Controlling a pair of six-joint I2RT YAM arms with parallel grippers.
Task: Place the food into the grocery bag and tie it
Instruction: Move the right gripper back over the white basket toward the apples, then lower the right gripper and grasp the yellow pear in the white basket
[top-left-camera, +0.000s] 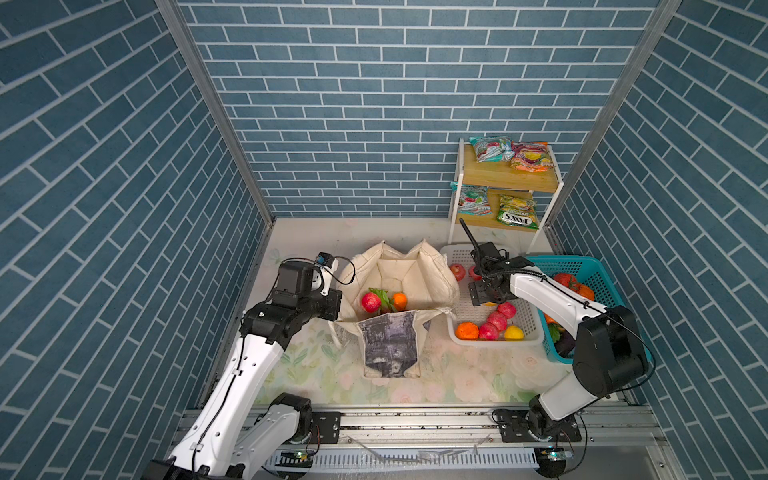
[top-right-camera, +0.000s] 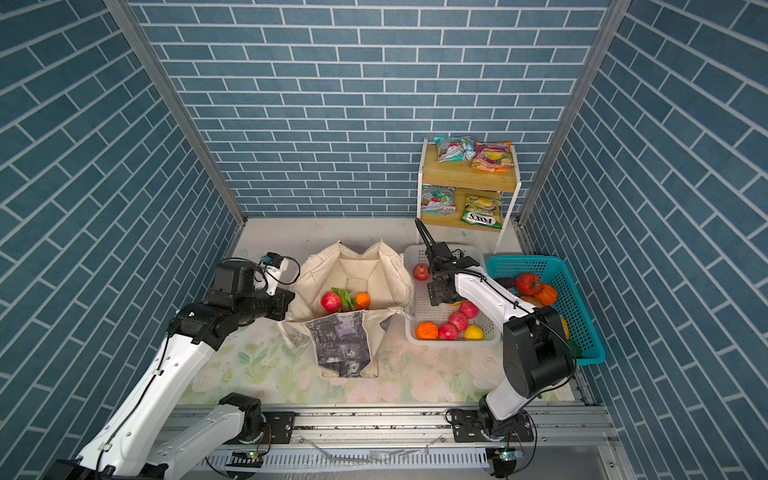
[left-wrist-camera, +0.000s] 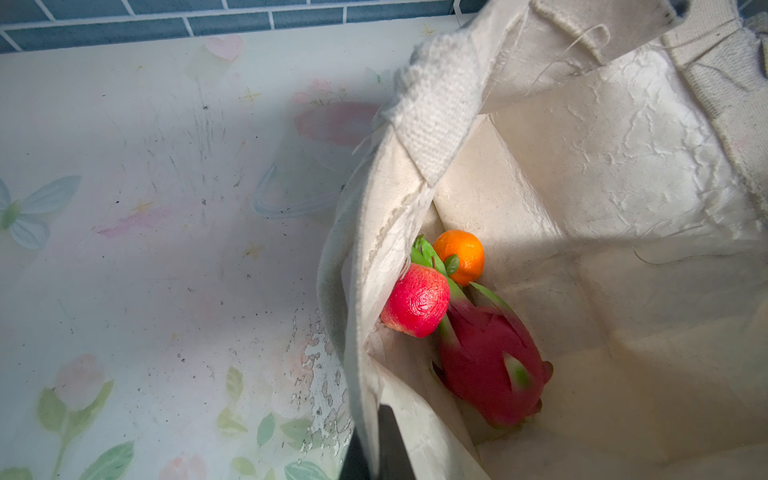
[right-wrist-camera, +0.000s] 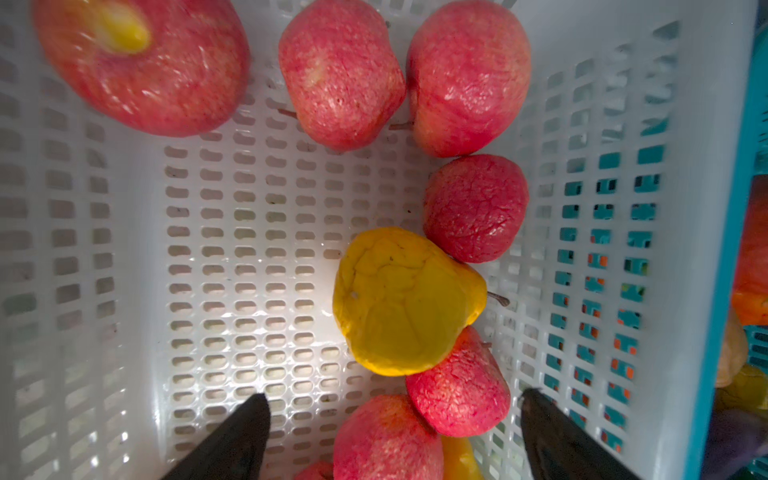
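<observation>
Cream tote (top-left-camera: 432, 274) – grey-black print panel (top-left-camera: 388, 345); white perforated basket (right-wrist-camera: 232, 249) – red apples (right-wrist-camera: 340, 75), yellow pear (right-wrist-camera: 403, 299); teal basket (top-left-camera: 598, 274)

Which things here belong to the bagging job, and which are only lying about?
Job: bag, apples, pear, oranges, dragon fruit, snack packets.
Lying about: white basket, teal basket, shelf.

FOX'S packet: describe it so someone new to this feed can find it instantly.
Find the wooden two-tier rack at the back right, behind the white basket. On its lower shelf lie two snack packets; the FOX'S packet is the right-hand one in both top views. It alone is green and yellow with bold dark lettering on a white band, unlike the teal-and-red packet beside it.
</observation>
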